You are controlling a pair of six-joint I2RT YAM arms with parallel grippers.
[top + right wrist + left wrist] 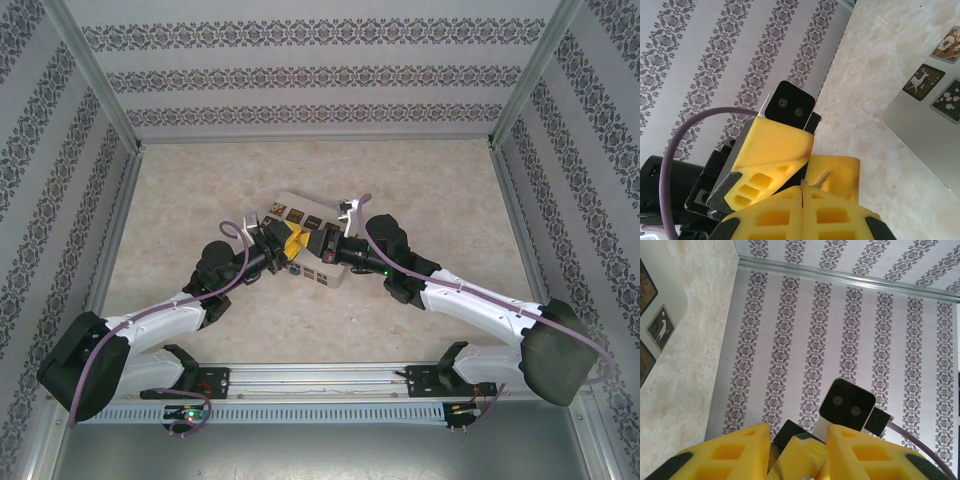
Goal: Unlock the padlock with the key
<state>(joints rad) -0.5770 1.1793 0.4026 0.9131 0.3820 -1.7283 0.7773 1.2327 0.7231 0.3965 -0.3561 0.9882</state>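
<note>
While the right hand (802, 192), pinched shut on what looks like the key (823, 176), aims its tip forward, the left hand (802, 440) faces it part open; the padlock is most likely between the left hand's fingers.

beige marbled table (200, 180), cream box (305, 212) lying mid-table (brown picture squares on top)

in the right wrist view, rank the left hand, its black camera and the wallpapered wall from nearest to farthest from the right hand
1. left hand, up against the right hand, straight ahead
2. black camera, just behind it
3. wallpapered wall, beyond, upper left
</note>
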